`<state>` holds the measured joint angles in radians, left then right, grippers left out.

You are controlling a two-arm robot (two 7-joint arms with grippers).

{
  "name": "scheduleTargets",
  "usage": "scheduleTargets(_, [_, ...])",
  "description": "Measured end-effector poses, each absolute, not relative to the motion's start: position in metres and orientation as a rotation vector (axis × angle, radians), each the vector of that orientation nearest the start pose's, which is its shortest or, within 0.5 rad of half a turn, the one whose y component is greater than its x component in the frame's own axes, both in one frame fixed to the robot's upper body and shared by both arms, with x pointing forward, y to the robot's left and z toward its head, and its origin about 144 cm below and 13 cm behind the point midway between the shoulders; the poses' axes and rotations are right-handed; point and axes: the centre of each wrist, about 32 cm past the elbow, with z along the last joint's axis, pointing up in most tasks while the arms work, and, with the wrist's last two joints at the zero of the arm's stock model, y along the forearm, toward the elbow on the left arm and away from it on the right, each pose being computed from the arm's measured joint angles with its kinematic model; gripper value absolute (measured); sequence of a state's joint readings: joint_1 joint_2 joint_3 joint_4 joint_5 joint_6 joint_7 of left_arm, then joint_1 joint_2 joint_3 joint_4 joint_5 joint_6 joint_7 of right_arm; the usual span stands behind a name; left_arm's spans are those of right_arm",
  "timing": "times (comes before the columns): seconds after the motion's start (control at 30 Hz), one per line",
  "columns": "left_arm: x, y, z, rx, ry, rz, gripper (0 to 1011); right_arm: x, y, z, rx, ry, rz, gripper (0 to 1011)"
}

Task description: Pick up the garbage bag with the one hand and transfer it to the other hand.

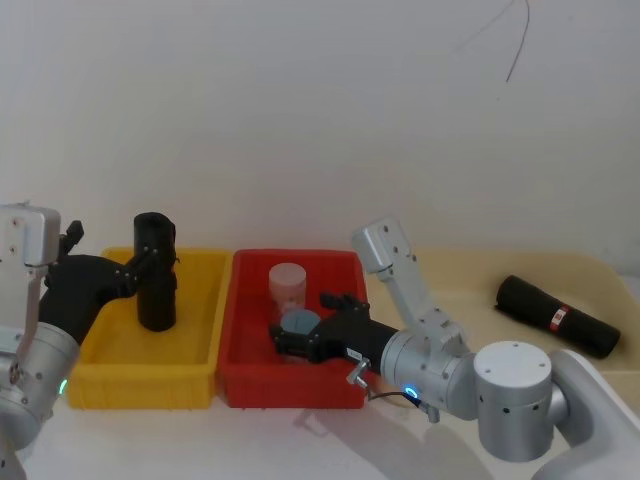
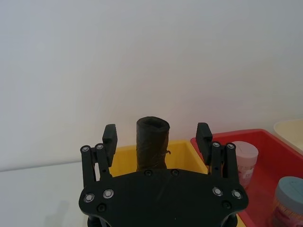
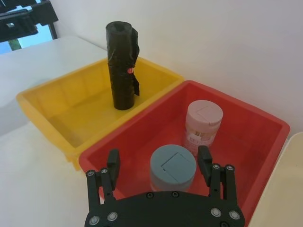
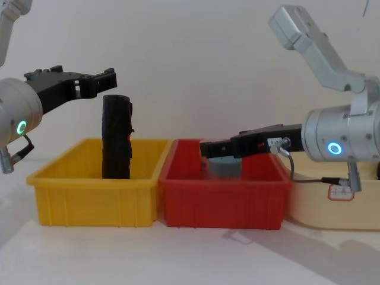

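Note:
The garbage bag (image 1: 155, 275) (image 3: 123, 66) (image 4: 117, 136) stands upright as a tall black roll in the yellow bin (image 1: 198, 310). My left gripper (image 2: 157, 132) (image 4: 102, 80), on the arm with the green light, is open at the level of the bag's top end (image 2: 152, 137). Its fingers are still short of the bag. My right gripper (image 3: 159, 163) (image 1: 295, 340), on the arm with the blue light, is open above the red bin's front rim. Its fingers straddle a grey-lidded jar (image 3: 173, 168) without closing on it.
A pink-lidded jar (image 1: 288, 285) (image 3: 202, 120) stands behind the grey one in the red bin. Another black roll (image 1: 555, 315) lies on a cream tray (image 1: 470, 290) at the right. The two bins touch side by side, close to the white wall.

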<state>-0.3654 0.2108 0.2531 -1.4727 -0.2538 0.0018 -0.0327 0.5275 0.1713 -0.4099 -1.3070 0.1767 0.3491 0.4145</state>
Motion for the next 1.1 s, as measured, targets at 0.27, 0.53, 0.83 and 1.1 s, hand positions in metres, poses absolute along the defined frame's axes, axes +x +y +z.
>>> scheduleTargets(0.27, [0.547,0.216,1.236,-0.147,-0.169,1.307,1001,0.585,-0.168,1.236,-0.262,0.028,-0.854,1000])
scheduleTargets(0.53, [0.547,0.216,1.236,-0.147,-0.169,1.306,1000,0.588,-0.168,1.231,-0.272,0.033,-0.863,1000])
scheduleTargets(0.83, [0.547,0.216,1.236,-0.147,-0.169,1.306,1001,0.59,-0.169,1.225,-0.268,0.035,-0.877,1000])
scheduleTargets(1.1, [0.547,0.216,1.236,-0.147,-0.169,1.306,1000,0.591,-0.168,1.221,-0.252,0.034,-0.885,1000])
